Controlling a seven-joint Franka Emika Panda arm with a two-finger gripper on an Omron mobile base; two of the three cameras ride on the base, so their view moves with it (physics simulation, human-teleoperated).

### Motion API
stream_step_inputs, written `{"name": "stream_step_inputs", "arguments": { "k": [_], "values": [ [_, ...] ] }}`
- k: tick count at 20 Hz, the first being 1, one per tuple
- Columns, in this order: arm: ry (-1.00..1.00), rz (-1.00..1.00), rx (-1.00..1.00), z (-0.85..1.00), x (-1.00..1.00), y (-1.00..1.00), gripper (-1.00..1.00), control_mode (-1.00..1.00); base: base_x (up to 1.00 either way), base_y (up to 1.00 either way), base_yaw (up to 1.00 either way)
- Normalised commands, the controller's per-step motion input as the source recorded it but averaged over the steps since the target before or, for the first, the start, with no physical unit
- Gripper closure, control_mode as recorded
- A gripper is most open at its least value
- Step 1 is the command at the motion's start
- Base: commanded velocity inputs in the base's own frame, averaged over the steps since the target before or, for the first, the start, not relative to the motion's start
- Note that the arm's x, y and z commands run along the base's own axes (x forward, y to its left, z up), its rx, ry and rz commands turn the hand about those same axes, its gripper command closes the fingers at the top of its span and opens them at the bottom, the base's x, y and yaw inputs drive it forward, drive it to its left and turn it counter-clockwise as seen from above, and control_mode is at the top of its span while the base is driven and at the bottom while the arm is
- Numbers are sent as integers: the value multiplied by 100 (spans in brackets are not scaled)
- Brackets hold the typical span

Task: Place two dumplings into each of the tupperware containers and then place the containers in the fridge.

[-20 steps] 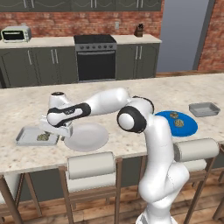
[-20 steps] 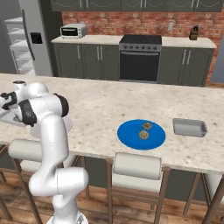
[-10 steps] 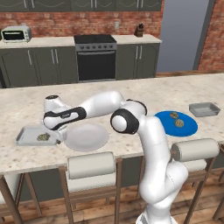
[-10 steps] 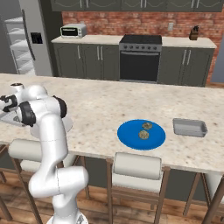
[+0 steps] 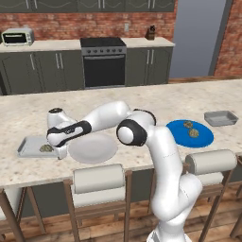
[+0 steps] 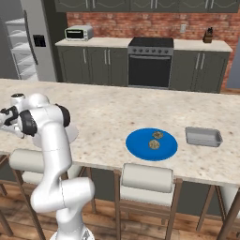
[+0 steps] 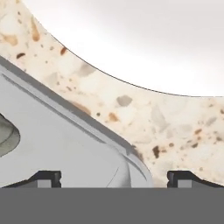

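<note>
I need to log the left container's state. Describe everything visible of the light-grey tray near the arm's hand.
The shallow light-grey rectangular tray lies flat on the speckled stone counter, left of the round white plate and apart from it. It has a raised rim and rounded corners and holds brownish speckled dumplings. The open hand straddles its near corner rim.

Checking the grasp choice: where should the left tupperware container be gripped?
On the raised rim at its near right corner, from above. The container lies flat and shallow, and the open hand already straddles that corner, beside the white plate.
</note>
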Motion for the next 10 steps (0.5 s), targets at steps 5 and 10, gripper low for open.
{"name": "stream_step_inputs", "arguments": {
  "k": [5, 10],
  "values": [
    [0, -22, -1, -53, 0, 0, 100, -100, 0, 0, 0],
    [0, -20, -1, -68, 0, -10, 100, -100, 0, 0, 0]
  ]
}}
